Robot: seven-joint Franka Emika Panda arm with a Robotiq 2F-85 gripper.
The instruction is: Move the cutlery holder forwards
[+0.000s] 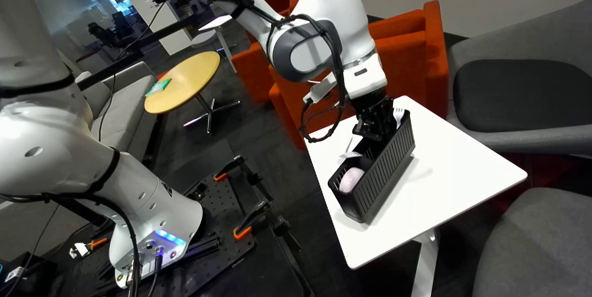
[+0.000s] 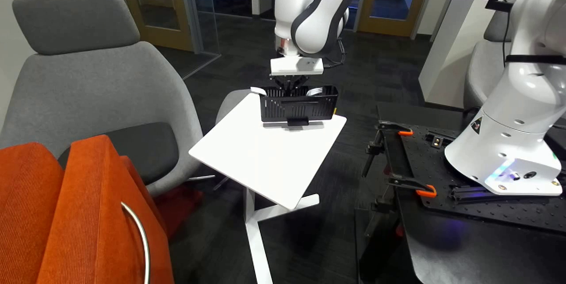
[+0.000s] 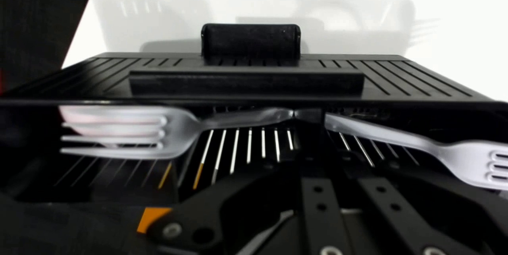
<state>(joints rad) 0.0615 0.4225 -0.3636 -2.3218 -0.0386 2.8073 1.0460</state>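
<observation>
Cutlery holder: over the far part of the white table in an exterior view; whether touching, I couldn't tell
My gripper: fingers close together, clamped, I judged, on an inner divider near mid-length, likely to carry it level
White forks: pointed opposite ways, one cut off in wrist view
Pink rounded object: in an end compartment, identity unclear
Pinch: hidden, black on black

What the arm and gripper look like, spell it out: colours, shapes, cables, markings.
The arm is white with rounded segments and a grey-ringed joint cover. Black cables run along it, with black straps around it. Its base carries a blue light strip and a triangular label too small to read. The gripper is black, with angular links and round silvery bolt heads.
</observation>
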